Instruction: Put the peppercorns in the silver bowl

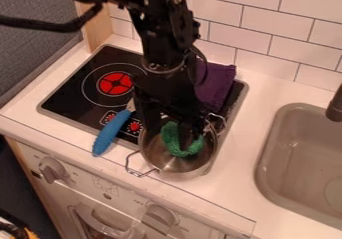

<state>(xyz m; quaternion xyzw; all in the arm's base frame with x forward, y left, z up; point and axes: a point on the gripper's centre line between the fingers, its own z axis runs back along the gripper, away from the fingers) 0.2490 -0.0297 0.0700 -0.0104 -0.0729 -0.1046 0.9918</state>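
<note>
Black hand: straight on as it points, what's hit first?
Black hand points down: likely the green peppercorns first, then the floor of the silver bowl. Whether it already touches the peppercorns, I can't tell.

Peppercorns (179,147) in bowl (175,167); cloth (218,85) behind; sink (290,155) right.

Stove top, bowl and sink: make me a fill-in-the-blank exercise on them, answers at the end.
The gripper is at the silver bowl, and the item inside that bowl is ____ in colour.
The tool beside the bowl has a handle coloured ____.
The folded cloth at the back of the stove top is ____.
In the camera view, the sink lies to the ____ of the bowl.

Missing words: green; blue; purple; right.
</note>
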